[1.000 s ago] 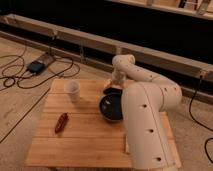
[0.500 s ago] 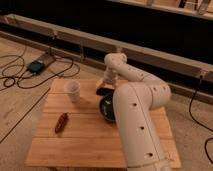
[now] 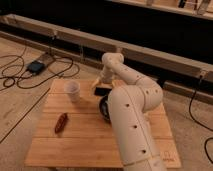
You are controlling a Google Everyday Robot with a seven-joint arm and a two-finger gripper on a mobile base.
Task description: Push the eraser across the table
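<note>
The eraser [image 3: 101, 91] is a small flat black block lying on the far part of the table [image 3: 75, 145], a light bamboo plank top. My white arm rises from the lower right, bends at the top and comes down to the gripper [image 3: 105, 81], which is right above the eraser's far edge, touching or nearly touching it. The arm hides the table's right middle.
A white paper cup [image 3: 73, 91] stands left of the eraser. A red-brown elongated item [image 3: 61, 122] lies on the table's left. A dark round bowl [image 3: 103, 108] sits just in front of the eraser, half hidden by the arm. Cables and a black box [image 3: 36, 66] lie on the floor at left.
The gripper has swung to the left along the table's far side, and the eraser has shifted left with it, towards the cup.
</note>
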